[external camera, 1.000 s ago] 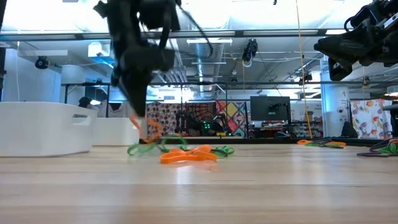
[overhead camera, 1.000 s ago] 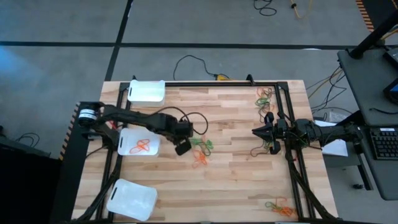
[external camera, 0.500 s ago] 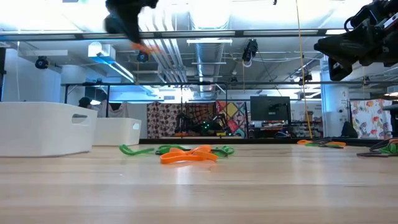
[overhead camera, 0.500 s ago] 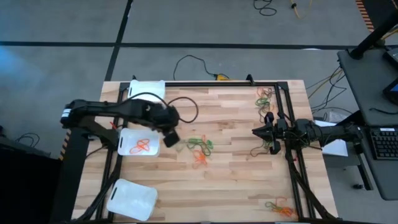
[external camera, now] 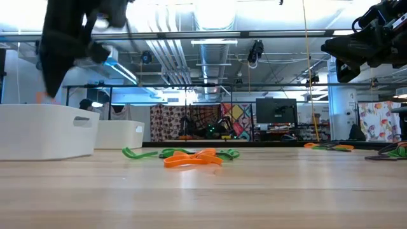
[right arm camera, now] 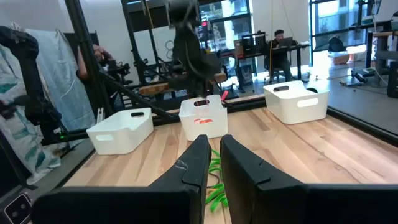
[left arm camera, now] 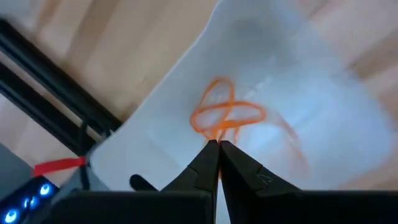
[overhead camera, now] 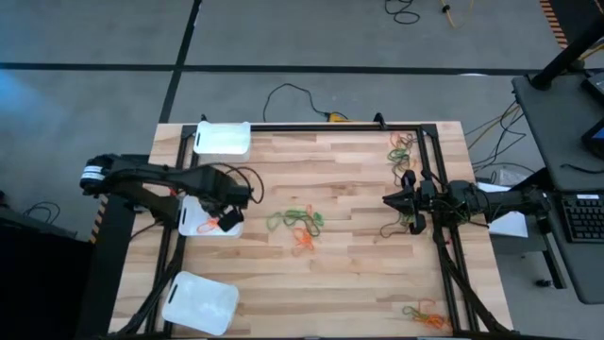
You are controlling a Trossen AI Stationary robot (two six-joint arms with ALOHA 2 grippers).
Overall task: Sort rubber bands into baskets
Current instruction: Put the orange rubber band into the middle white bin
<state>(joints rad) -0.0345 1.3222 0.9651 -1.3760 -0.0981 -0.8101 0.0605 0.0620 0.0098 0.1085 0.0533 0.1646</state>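
We are hovering our left gripper (left arm camera: 217, 144), fingers pinching a thin orange rubber band (left arm camera: 219, 132), over the middle shallow white plastic basket (overhead camera: 192, 225). Next we are likely opening to drop it. Our right gripper (overhead camera: 388, 200) is waiting, pressed together.

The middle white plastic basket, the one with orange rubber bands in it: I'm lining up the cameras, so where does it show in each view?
High view: middle white plastic basket at the table's left side, under the left gripper.
Low view: the large white tray at far left.
Left wrist view: fills the picture, orange rubber bands inside.
Right wrist view: centre tray of three.
Shared landmark: the orange bands inside it.
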